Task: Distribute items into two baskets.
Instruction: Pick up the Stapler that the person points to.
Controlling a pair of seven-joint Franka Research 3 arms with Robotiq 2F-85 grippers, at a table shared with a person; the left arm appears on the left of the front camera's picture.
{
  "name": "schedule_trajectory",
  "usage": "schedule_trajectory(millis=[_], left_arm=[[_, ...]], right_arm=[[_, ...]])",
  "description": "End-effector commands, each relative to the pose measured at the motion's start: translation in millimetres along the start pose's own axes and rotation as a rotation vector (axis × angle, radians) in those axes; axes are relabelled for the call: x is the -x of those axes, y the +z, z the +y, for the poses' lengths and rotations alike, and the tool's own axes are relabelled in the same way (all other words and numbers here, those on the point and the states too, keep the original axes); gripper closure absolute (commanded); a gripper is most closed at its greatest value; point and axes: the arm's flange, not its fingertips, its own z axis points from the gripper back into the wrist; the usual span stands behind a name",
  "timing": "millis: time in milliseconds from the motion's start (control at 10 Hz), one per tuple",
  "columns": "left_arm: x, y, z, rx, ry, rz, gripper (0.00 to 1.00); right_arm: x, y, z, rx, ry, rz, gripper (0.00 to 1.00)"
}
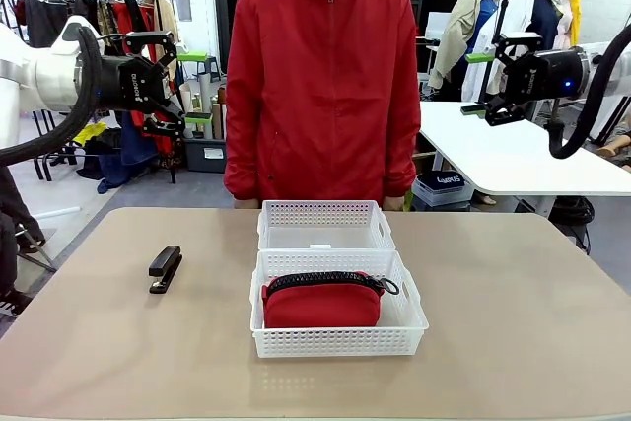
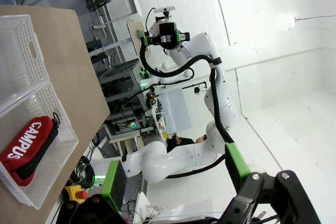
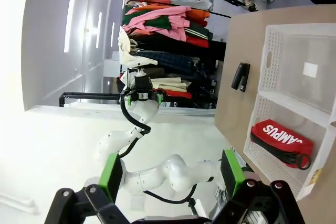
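Two white lattice baskets sit end to end at mid-table, walls touching. Near basket (image 1: 339, 342), toward the robot-side edge, holds the red pouch (image 1: 321, 303), which lies lengthwise w/ black zipper on top and "CAMPUS" printed on one face. Far basket (image 1: 325, 212), toward the person's edge, has a small white label (image 1: 319, 245) on its floor. Black stapler (image 1: 165, 268) lies on the bare table (image 1: 513, 322), left of both baskets and well apart from them, approx. level w/ their shared wall. Left gripper (image 1: 192, 88) hangs high off the far-left corner, jaws wide, holding nothing. Right gripper (image 1: 475, 84) hangs high off the far-right corner, likewise wide and unloaded. Person (image 1: 325, 76) in red jacket stands at the far edge.
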Motion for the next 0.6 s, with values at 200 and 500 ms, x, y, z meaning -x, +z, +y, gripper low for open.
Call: schedule_trajectory(millis=[200,500], left_arm=[[0,0,-2,0.003,-0.004,0.001,0.0],[0,0,-2,0.003,-0.004,0.001,0.0]], right_arm=[[2,4,17,-0.024,0.026,-0.008,0.0],[2,1,6,-0.004,0.01,-0.002,0.0]])
